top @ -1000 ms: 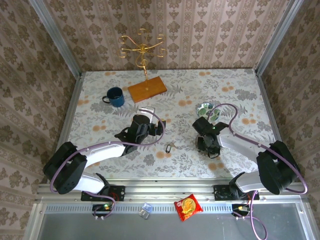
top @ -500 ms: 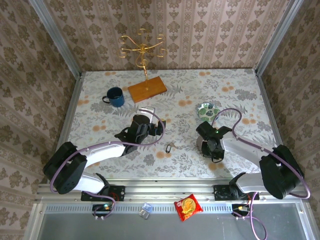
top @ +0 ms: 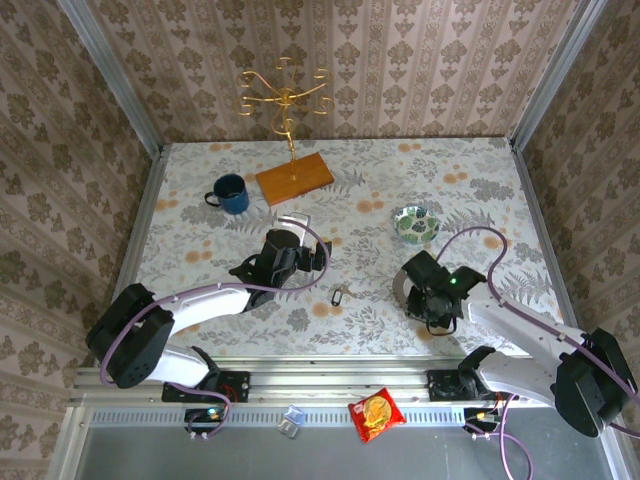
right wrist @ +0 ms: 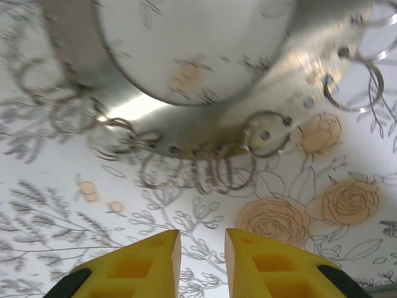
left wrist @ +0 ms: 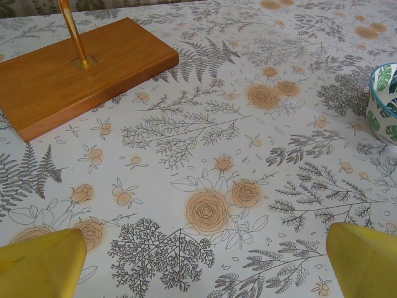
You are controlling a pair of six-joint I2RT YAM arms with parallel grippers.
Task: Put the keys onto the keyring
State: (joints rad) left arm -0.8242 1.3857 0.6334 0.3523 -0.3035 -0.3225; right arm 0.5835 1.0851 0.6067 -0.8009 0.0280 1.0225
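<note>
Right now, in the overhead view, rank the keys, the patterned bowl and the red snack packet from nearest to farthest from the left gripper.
1. The keys, just right of the left gripper, toward the bases.
2. The patterned bowl, farther right.
3. The red snack packet, below the table's near edge.

Floral-print table [top: 480,180]. Back left: blue mug [top: 230,193] beside a wooden stand base [top: 294,177]; right: leaf-patterned bowl [top: 414,223]. Nearer the front: keys [top: 340,296], and a flat grey ring [right wrist: 158,127].
</note>
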